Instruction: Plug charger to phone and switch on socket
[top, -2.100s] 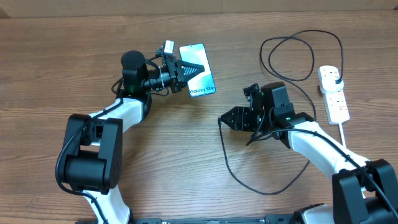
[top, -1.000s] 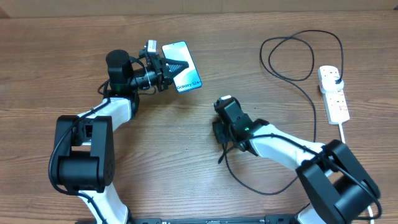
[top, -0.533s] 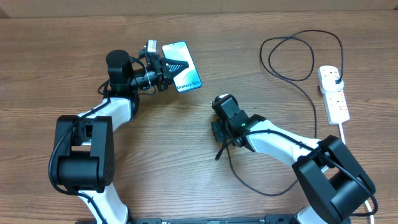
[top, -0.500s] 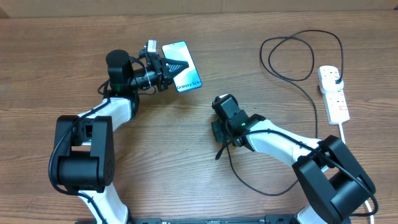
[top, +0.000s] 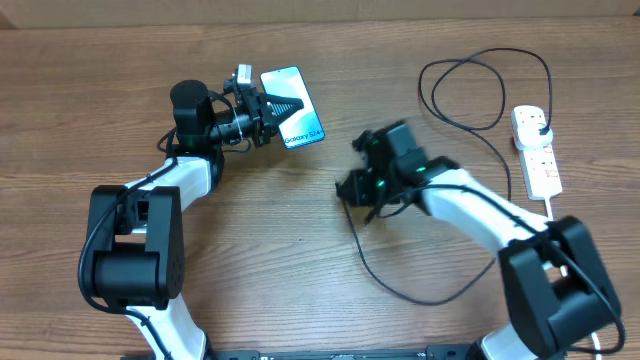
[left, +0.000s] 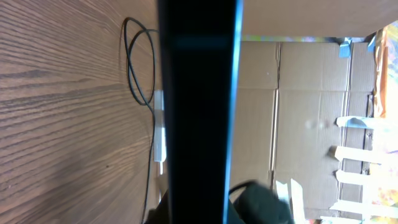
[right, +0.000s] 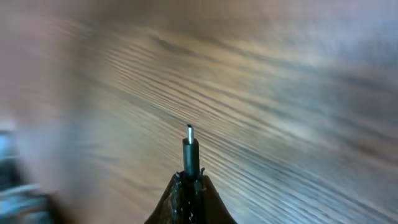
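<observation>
My left gripper (top: 296, 105) is shut on the phone (top: 283, 79), whose blue screen with dark text faces up at the back left of the table. In the left wrist view the phone (left: 198, 93) fills the middle as a dark slab seen edge-on. My right gripper (top: 347, 190) is shut on the charger's connector end (right: 190, 148), which sticks out past the fingertips (right: 198, 186) above the wood. The black charger cable (top: 400, 290) loops toward the front, then runs back to its plug in the white socket (top: 540, 160) at the right.
The cable forms a large loop (top: 470, 90) at the back right, also seen as a cable loop (left: 138, 68) in the left wrist view. Cardboard boxes (left: 311, 106) stand beyond the table. The socket's white cord (top: 556, 215) runs toward the front right.
My right gripper has shut on the charger's connector end and moved a little toward the middle of the table. The left gripper and phone have stayed still over the last second.
</observation>
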